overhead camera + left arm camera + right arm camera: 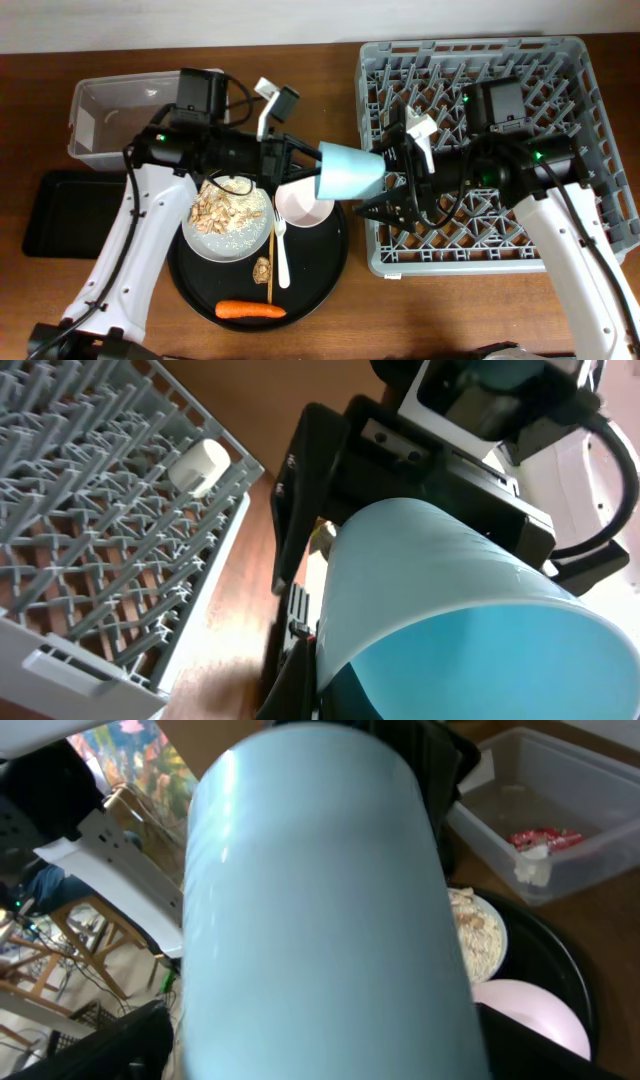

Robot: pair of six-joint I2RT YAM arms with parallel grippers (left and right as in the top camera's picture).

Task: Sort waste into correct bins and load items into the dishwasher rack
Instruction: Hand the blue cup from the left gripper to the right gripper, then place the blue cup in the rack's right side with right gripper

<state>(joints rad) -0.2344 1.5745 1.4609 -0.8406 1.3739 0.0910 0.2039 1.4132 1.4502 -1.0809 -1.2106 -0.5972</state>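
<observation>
The small light-blue cup hangs on its side in the air between the round tray and the dishwasher rack. My left gripper is shut on its rim, one finger inside the cup. My right gripper is open, its fingers spread around the cup's narrow end. A white plate holds beige food scraps. A cream bowl, a fork, a brown lump and a carrot lie beside it.
These lie on a large round black tray. The clear tub stands at the back left and holds a red wrapper and white tissue. A shallow black tray lies at the left. A white cup sits in the rack.
</observation>
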